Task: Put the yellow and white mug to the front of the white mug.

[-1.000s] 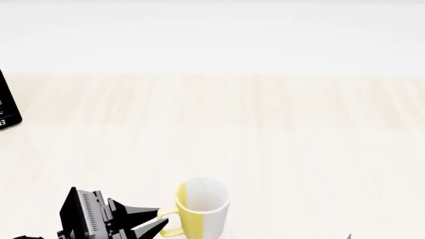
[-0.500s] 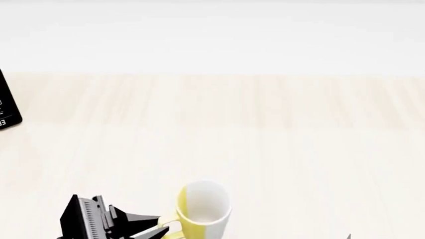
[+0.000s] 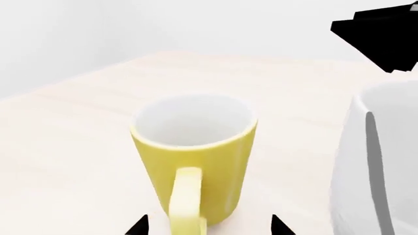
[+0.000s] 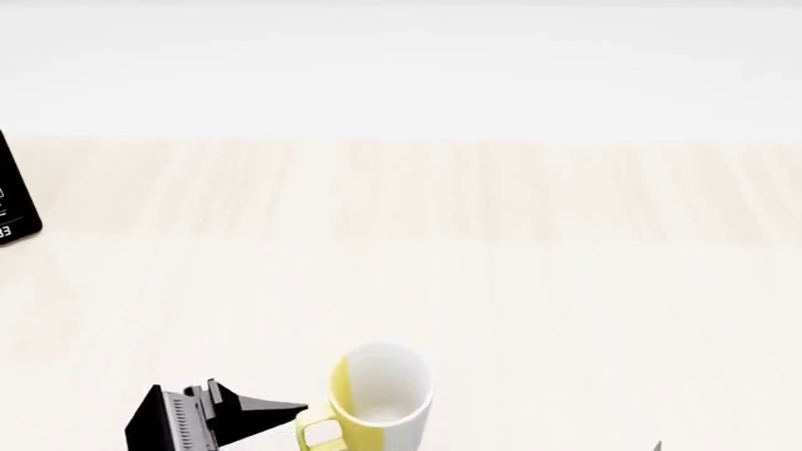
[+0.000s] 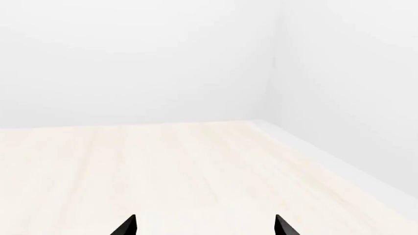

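Pale wood-grain tabletop [image 4: 501,244] stretches away to a plain white wall. At the far left edge sits a dark flat object [image 4: 15,202], only partly in view. Near the front, the black left gripper [image 4: 282,411] rests just left of the small yellow and white mug [image 4: 379,395], its fingers spread to either side of the yellow loop handle without touching it. In the left wrist view, the larger plain white mug [image 3: 379,161] stands just beside the yellow one. The right gripper [image 5: 203,226] hangs spread apart above bare wood.
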You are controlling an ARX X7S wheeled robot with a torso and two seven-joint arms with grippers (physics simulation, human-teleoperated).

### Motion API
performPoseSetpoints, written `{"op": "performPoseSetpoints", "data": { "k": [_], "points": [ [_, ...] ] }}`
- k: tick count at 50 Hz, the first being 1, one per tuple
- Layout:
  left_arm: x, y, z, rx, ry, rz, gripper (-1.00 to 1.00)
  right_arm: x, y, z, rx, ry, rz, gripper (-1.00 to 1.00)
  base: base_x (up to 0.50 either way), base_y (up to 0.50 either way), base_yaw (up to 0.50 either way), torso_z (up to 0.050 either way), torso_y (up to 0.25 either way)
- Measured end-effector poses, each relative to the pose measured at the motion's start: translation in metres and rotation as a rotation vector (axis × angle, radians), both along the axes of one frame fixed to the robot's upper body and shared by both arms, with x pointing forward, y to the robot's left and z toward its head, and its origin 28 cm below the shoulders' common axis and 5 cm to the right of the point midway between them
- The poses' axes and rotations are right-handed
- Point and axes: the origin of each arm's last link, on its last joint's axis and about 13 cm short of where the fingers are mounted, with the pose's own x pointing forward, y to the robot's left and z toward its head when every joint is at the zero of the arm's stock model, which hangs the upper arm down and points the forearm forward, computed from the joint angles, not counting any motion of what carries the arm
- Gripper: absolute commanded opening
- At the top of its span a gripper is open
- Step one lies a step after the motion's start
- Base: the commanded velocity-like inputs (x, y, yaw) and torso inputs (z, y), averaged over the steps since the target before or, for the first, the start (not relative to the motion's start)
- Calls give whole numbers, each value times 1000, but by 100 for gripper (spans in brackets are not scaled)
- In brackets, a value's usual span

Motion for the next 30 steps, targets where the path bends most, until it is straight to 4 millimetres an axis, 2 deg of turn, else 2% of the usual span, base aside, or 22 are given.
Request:
{"op": "performPoseSetpoints", "data": {
  "k": [15, 30],
  "points": [
    [-3, -1, -1, -11, 22, -21, 100, 0, 0, 0, 1, 2, 4, 100, 0, 0, 0, 0, 0],
    [-5, 4, 12, -160, 34, -31, 100, 1, 1, -1, 1, 4, 7, 100, 0, 0, 0, 0, 0]
  ]
}}
